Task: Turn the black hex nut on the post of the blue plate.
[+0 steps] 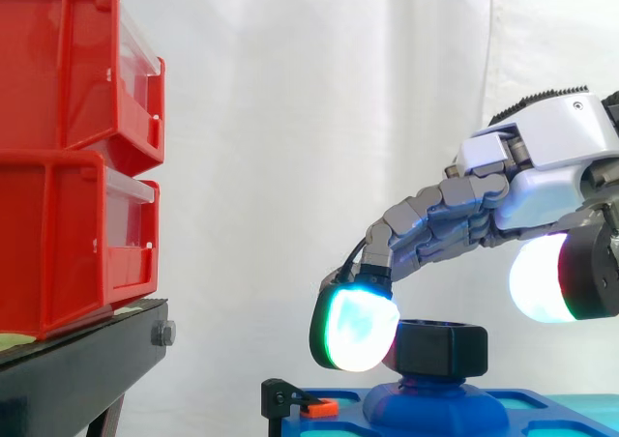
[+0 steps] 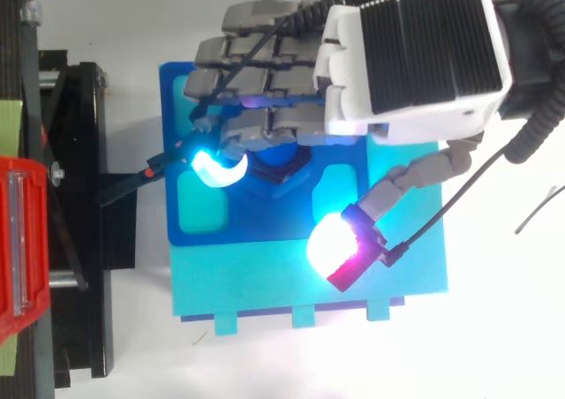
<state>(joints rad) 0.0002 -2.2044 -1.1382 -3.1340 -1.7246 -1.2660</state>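
the black hex nut (image 1: 441, 349) sits on the round post (image 1: 435, 405) of the blue plate (image 1: 553, 404), low in the side view and right of middle. from above, the nut (image 2: 282, 171) is mostly covered by the fingers, near the middle of the plate, which lies on a lighter turquoise board (image 2: 265, 284).

the hand (image 1: 553, 154) reaches in from the right above the plate, open and holding nothing. its fingers arch forward and down. 1 fingertip pad (image 1: 356, 329), glowing cyan and green, hangs at the nut's left side, touching it or just beside it; i cannot tell which. the thumb pad (image 1: 542, 276), glowing white with a red edge, is up and to the right, well apart from the nut.

a small black clamp with an orange piece (image 1: 300, 403) sits at the plate's left edge. 2 red bins (image 1: 68, 147) are stacked on a black stand (image 1: 82, 360) at the left, before a white curtain (image 1: 290, 118).
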